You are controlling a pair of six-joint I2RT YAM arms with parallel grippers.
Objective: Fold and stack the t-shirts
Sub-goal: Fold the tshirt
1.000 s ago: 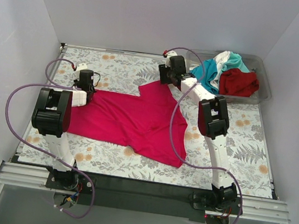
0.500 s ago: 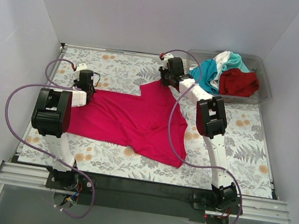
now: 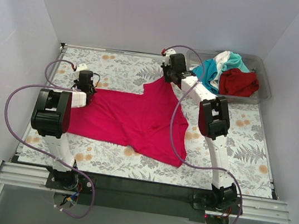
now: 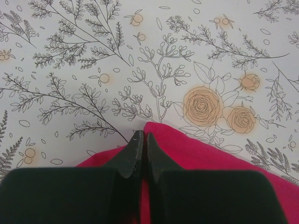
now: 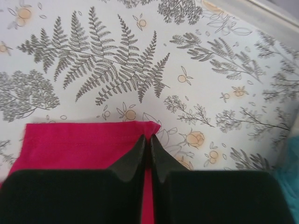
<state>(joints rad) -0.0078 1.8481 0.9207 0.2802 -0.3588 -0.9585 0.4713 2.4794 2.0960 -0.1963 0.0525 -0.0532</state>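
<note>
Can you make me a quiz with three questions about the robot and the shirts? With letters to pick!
1. Where is the clear bin? A) near left corner B) far right corner C) the middle
2. What colour is the t-shirt spread on the table? A) pink B) yellow C) black
3. The right gripper is: A) wide open B) in the bin C) shut on the t-shirt
Answers: B, it sits at the far right; A, the cloth is magenta-pink; C, closed fingers pinch its corner.

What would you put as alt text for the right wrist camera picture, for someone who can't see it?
The closed black right hand pinches the hemmed corner of a magenta-pink t-shirt, which lies on a table cover printed with grey ferns and small orange flowers.
</note>
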